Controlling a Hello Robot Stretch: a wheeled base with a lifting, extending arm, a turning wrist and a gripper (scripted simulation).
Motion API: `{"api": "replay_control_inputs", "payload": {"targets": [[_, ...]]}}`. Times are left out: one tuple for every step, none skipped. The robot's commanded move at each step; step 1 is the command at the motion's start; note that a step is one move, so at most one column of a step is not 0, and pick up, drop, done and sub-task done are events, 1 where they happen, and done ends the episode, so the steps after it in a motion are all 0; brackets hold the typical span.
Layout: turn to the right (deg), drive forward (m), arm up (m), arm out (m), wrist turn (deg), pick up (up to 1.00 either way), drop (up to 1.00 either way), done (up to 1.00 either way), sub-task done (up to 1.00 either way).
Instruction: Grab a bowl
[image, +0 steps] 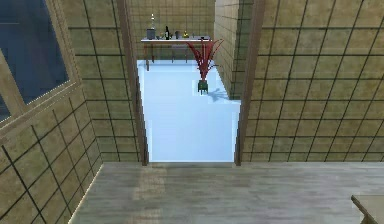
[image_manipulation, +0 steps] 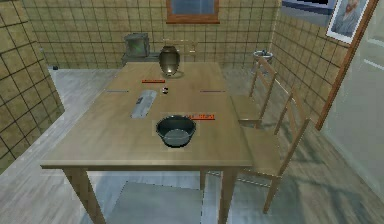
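Observation:
A dark round bowl (image_manipulation: 176, 131) rests on the wooden table (image_manipulation: 100, 140) in the arm side view, near the table's front edge and a little right of its middle. Just beyond the bowl lies a thin red stick-like thing (image_manipulation: 201, 116). A flat grey oblong thing (image_manipulation: 144, 102) lies to the bowl's upper left.
A brownish vase (image_manipulation: 170, 59) stands at the table's far end. Two wooden chairs (image_manipulation: 272, 110) line its right side. In the forward view a doorway (image: 190, 110) opens onto a pale floor with a red-leaved potted plant (image: 203, 62) and a far table (image: 175, 42). A wooden corner (image: 370, 205) shows bottom right.

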Motion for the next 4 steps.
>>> {"api": "replay_control_inputs", "payload": {"targets": [[0.0, 0.0, 0.5, 0.0, 0.0, 0.0, 0.0, 0.0, 0.0], [0.0, 0.0, 0.38, 0.0, 0.0, 0.0, 0.0, 0.0, 0.0], [0.0, 0.0, 0.0, 0.44, 0.0, 0.0, 0.0, 0.0, 0.0], [0.0, 0.0, 0.0, 0.0, 45.0, 0.0, 0.0, 0.0, 0.0]]}}
